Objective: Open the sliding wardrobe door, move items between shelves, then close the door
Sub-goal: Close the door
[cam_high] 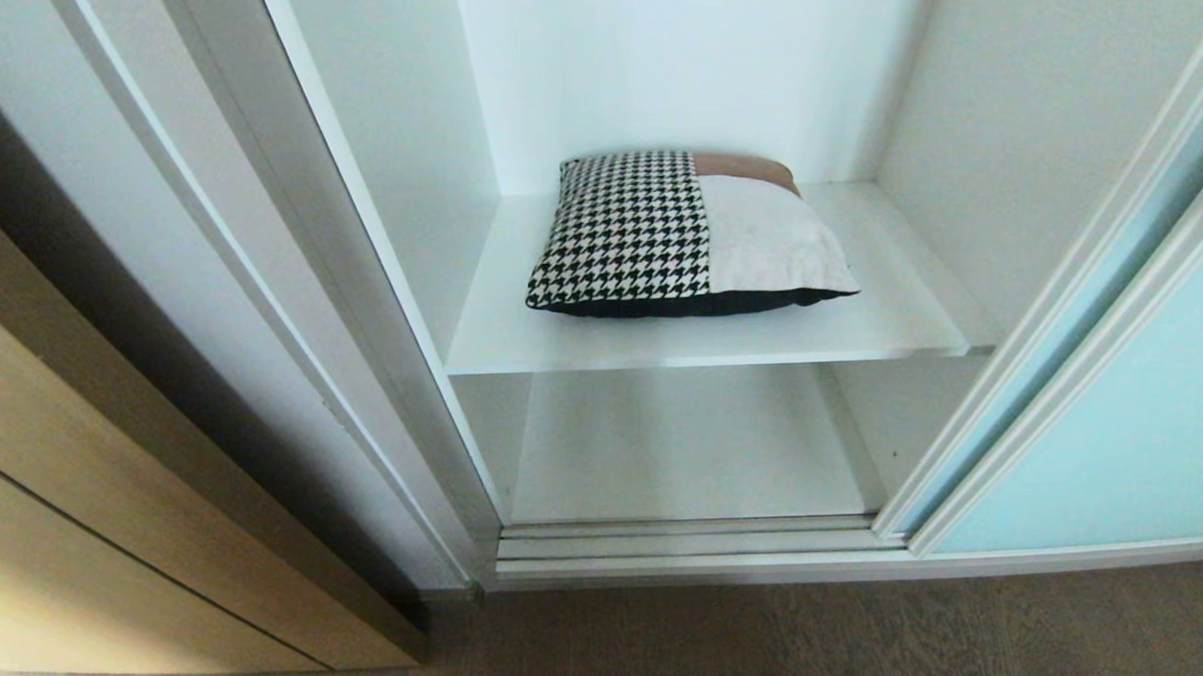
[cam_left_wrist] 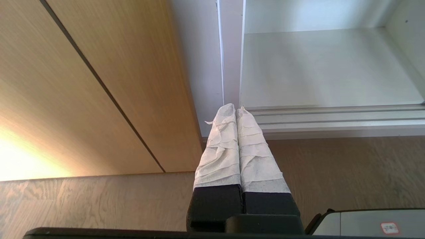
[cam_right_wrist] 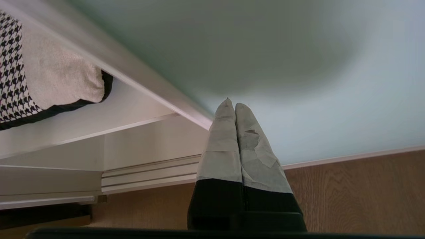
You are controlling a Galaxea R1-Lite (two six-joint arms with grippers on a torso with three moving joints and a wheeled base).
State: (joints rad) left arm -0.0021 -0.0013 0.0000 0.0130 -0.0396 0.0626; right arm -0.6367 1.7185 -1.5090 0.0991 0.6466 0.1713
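Sitting dead centre on the upper shelf (cam_high: 891, 318), cushion (cam_high: 683, 233); sliding door (cam_high: 1145, 429) at 4 o'clock, both my grippers (cam_left_wrist: 235, 109) (cam_right_wrist: 231, 105) pinched together, holding nothing.

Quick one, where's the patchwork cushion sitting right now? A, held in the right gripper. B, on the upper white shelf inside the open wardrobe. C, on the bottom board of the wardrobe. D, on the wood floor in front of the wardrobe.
B: the patchwork cushion lies flat on the upper white shelf, above the bare bottom board.
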